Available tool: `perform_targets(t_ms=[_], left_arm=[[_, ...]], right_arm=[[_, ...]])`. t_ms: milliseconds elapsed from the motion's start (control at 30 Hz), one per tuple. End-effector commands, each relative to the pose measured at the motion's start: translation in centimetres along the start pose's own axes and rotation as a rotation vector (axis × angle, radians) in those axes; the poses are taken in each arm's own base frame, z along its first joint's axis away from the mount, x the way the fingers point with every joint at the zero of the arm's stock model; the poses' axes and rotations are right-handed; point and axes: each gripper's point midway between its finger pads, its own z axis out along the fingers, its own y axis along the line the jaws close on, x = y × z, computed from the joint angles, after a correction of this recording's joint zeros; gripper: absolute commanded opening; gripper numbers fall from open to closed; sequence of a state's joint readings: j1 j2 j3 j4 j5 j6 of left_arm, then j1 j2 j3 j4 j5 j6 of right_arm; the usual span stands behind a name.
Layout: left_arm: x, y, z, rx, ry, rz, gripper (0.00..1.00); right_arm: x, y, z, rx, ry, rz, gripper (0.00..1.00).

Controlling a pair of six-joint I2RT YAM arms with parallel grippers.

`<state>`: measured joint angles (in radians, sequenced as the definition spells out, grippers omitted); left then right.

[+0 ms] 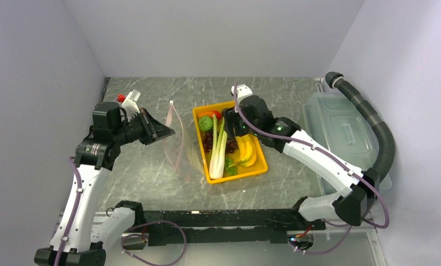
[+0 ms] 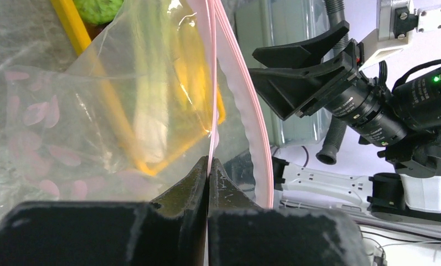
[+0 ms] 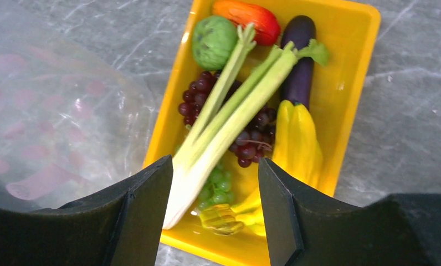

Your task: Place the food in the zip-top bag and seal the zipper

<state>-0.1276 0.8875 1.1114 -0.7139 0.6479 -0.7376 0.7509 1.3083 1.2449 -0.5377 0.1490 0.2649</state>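
The zip-top bag (image 1: 177, 145) stands open left of the yellow tray (image 1: 237, 176). My left gripper (image 1: 165, 132) is shut on one side of its pink zipper strip (image 2: 213, 83), with the fingertips (image 2: 209, 162) pinching the rim. The other rim side bows away, so the mouth gapes. The food lies in the tray: celery stalk (image 3: 235, 105), purple grapes (image 3: 251, 138), green grapes (image 3: 218, 185), bananas (image 3: 298, 138), a green leafy ball (image 3: 214, 40), a red-orange piece (image 3: 246, 14) and an eggplant (image 3: 298, 61). My right gripper (image 3: 214, 163) is open and empty above the celery's leafy end.
A large translucent lidded bin (image 1: 340, 133) sits at the right with a black corrugated hose (image 1: 373, 127) over it. The bag (image 3: 57, 111) lies close against the tray's left wall. Grey marbled tabletop (image 1: 152, 172) surrounds them.
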Motion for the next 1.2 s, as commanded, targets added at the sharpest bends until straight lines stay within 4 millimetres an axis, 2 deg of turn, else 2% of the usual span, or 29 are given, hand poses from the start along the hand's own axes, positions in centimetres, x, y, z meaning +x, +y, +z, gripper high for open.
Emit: perform_targets(t_ms=[0,233,400,533,767,933,1033,1167], left_arm=[[-0.1,-1.5,0.2,0.085,0.016,-0.041,0.06],[0.6,-2.1,0.4,0.157,0.044,-0.068,0.06],[0.5,-2.4,0.1,0.162,0.028,-0.051,0.07],[0.4,-1.8,-0.2,0.114,0.007,-0.024,0.04],[0.4,-1.4,-1.1,0.06,-0.016,0.039,0.02],[-1.3,-0.3,-3.9,-0.127,-0.132,0.145,0.01],[-2.1,-0.6,-5.6,-0.181,-0.184,0.192,0.02],[-2.7,-1.0,-6.6,-0.212,-0.208,0.239,0.01]], right_arm=[[-1.5,2.2,0.5,0.0,-0.022,-0.005,0.62],[-1.2,6.8,2.9,-0.063,0.01,-0.05,0.62],[0.2,9.0,5.2,-0.093,0.057,-0.07,0.62],[2.2,9.6,7.7,-0.083,0.118,-0.069,0.62],[3.8,10.1,10.5,-0.06,0.17,-0.053,0.62],[5.3,10.0,12.2,-0.035,0.211,-0.045,0.61],[6.4,9.7,13.1,-0.011,0.231,-0.041,0.6],[7.7,9.7,14.1,-0.001,0.265,-0.037,0.57]])
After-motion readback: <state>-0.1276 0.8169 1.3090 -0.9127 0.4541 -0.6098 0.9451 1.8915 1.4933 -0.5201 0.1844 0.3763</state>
